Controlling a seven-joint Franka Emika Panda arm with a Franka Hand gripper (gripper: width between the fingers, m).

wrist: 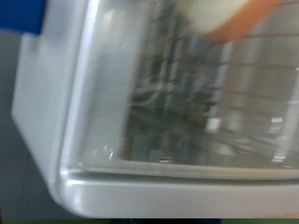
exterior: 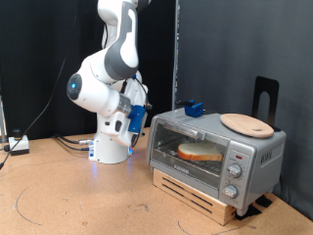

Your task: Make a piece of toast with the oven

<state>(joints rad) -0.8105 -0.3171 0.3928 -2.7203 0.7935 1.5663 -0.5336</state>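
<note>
Pincer beside oven, toast inside

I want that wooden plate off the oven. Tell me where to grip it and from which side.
Grip the wooden plate at its rim, coming from above. It lies flat on the oven roof, so only the thin edge gives the gripper purchase; probably the edge nearest the oven's front.

The oven is brushed silver metal with a glossy glass door; its base and plate are pale matt wood.
</note>
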